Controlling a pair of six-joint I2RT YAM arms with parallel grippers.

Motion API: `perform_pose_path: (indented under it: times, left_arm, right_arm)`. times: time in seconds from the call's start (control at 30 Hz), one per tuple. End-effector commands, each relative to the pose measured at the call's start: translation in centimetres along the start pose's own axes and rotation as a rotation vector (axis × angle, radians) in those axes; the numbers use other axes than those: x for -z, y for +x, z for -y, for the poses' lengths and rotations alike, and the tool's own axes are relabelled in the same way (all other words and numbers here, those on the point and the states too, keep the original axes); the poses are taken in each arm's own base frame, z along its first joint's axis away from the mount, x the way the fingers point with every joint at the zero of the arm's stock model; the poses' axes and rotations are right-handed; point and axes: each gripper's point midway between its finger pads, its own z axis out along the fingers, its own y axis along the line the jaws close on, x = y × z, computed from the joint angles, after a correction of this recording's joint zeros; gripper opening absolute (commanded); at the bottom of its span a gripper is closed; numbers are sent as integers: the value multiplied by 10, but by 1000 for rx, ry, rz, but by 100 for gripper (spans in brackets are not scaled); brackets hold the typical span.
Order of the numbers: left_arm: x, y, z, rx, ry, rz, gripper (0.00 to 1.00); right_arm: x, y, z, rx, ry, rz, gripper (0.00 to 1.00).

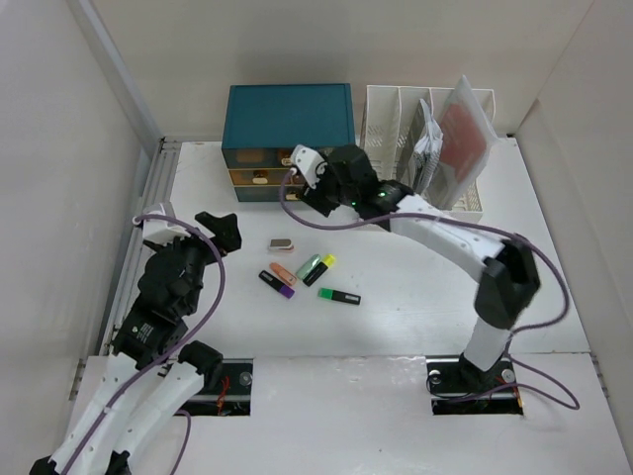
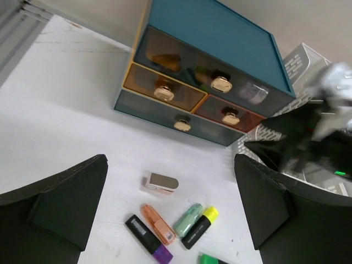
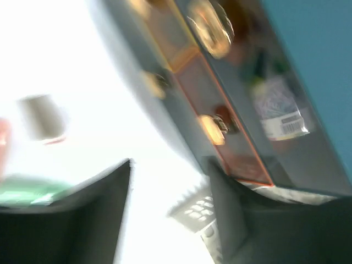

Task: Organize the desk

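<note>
The white desk (image 1: pixel 415 297) holds a loose group at its middle: a small white clip-like device (image 1: pixel 281 243) (image 2: pixel 161 182) and several highlighters, orange (image 2: pixel 158 224), black-purple (image 2: pixel 147 237), mint (image 2: pixel 188 219), black-yellow (image 2: pixel 200 227) and green (image 1: pixel 339 296). My left gripper (image 1: pixel 223 233) (image 2: pixel 169 160) hangs open above and left of them, holding nothing. My right gripper (image 1: pixel 315 203) (image 3: pixel 170 209) is at the front right of the teal drawer cabinet (image 1: pixel 287 129) (image 2: pixel 209 71). Its fingers stand apart with nothing between them; that view is blurred.
A white slotted file rack (image 1: pixel 425 148) with papers stands right of the cabinet. The cabinet's drawers are shut, with gold knobs (image 2: pixel 221 84). A metal rail (image 1: pixel 148 198) runs along the desk's left edge.
</note>
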Motion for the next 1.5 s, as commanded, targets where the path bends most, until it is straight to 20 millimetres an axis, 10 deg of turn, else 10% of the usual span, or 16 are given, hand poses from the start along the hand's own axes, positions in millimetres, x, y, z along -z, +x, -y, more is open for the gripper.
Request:
perform_pose_path:
  times: [0.0,0.1,0.27,0.5,0.73,1.17,1.47]
  left_arm:
    - [-11,8,18,27,65,-29,100]
    - [-21,28,35,94,128,-93,100]
    - [-66,69,40,115,51,-196,100]
    - [-139,101,39,1,-66,-212,50]
    - [-195,119,29,-102,-129,-276,60]
    - [-192,123,-10,277,138,-190,71]
    - [-192,117,11,337,379,-202,71]
  right_arm:
    - [96,-97,-26,12,-259,351,69]
    - [141,-114,2,-26,-147,402,98]
    - [181,-115,62,-161,18,432,100]
    - [217,-108,91,-387,-101,491,35]
    - [236,-95,104,-451,-104,527,43]
    - [243,-79,112,-506,-130,549,47]
    - [233,-74,107,-514,-155,545,47]
